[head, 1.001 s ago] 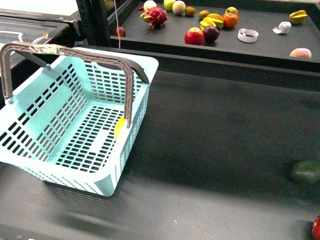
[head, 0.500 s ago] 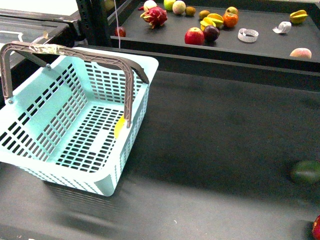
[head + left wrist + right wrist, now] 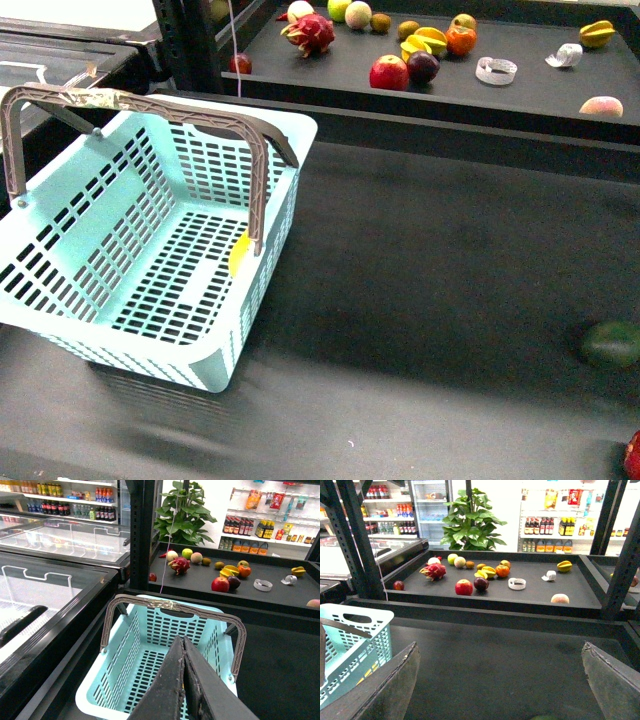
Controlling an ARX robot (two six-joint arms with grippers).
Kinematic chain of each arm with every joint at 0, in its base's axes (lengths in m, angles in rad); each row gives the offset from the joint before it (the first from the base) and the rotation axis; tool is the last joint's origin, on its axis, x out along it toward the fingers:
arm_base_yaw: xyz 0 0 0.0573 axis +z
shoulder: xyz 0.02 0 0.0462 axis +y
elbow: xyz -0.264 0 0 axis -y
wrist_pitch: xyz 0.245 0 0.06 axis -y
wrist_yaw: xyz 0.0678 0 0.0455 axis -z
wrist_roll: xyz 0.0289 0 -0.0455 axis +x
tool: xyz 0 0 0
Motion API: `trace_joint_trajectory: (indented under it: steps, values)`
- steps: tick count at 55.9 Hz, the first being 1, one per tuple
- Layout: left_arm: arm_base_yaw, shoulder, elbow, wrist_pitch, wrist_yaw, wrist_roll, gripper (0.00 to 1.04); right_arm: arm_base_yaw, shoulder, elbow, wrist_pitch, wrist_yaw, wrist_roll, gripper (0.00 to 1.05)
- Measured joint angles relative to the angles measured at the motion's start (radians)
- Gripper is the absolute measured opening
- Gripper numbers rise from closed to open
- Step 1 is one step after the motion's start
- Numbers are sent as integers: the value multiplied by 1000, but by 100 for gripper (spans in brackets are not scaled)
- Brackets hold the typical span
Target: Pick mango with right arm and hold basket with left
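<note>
The turquoise basket [image 3: 100, 215] stands on the dark table at the left, its two grey-brown handles [image 3: 150, 105] raised together, with tape on top. A small yellow patch [image 3: 238, 255] shows through its slotted right side near the handle base; I cannot tell whether it is the mango. No arm shows in the front view. My left gripper [image 3: 183, 639] is shut and empty, above and in front of the basket [image 3: 165, 627]. My right gripper [image 3: 499, 647] is wide open and empty over bare table, with the basket's corner [image 3: 357, 614] to one side.
A dark green oval fruit [image 3: 612, 343] lies at the table's right edge, a red fruit [image 3: 633, 455] nearer me. A raised back shelf [image 3: 520, 95] holds apples, a dragon fruit [image 3: 310, 32], starfruit [image 3: 425, 44], an orange and tape rolls. A black post [image 3: 190, 40] stands behind the basket.
</note>
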Motion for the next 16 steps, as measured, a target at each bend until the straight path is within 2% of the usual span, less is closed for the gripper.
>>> trace_joint_trajectory:
  steps: [16]
  values:
    - [0, 0, 0, 0, 0, 0, 2, 0, 0, 0, 0, 0, 0, 96]
